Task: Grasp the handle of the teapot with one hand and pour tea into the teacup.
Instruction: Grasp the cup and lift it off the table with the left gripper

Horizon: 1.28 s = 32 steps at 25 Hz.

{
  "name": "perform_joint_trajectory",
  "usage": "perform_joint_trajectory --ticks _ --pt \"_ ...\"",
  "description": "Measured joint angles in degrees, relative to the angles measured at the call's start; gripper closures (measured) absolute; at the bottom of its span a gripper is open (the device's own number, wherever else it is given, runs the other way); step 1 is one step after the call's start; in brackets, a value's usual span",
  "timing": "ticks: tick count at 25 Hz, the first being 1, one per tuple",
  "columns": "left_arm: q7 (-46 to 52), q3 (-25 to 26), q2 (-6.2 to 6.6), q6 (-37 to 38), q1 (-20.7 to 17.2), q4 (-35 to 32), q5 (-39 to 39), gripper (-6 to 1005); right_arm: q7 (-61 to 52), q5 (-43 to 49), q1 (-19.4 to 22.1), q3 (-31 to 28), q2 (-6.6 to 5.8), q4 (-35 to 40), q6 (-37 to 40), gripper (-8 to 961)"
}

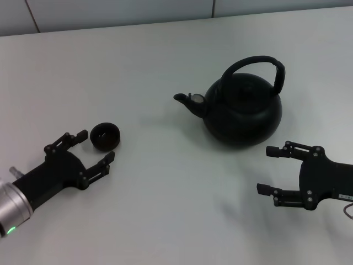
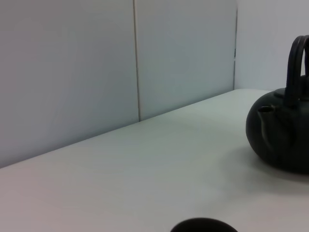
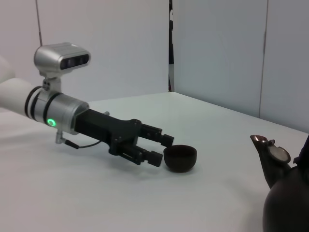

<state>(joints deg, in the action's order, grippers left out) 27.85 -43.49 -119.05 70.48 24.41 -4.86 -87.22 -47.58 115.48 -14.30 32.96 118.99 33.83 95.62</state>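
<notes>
Nothing is grasped yet — the right gripper, jaws wide, sits beside the teapot and, I judge, must rise to the handle, while the left gripper, also wide, flanks the teacup.

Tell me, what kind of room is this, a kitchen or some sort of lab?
Most likely a lab or test room rather than a kitchen: a bare white table against plain grey wall panels, with only a black teapot and a small teacup set between the left gripper and right gripper.
</notes>
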Motion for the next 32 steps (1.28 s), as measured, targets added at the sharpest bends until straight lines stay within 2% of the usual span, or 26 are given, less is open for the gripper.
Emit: perform_joint_trajectory --ticks 4,14,32 --pt "0.4 0.1 -0.03 -2.0 2.6 0.9 0.0 218 0.2 0.0 0.0 0.0 0.0 0.0 0.0 152" --pt "0.3 0.7 -0.11 -5.4 5.5 2.5 0.1 220 0.3 -0.1 0.0 0.0 -0.09 0.0 -0.1 152" --pt "0.3 1.0 -0.11 -6.3 6.5 3.5 0.1 225 0.3 -0.1 -0.4 0.0 -0.09 0.0 0.0 152"
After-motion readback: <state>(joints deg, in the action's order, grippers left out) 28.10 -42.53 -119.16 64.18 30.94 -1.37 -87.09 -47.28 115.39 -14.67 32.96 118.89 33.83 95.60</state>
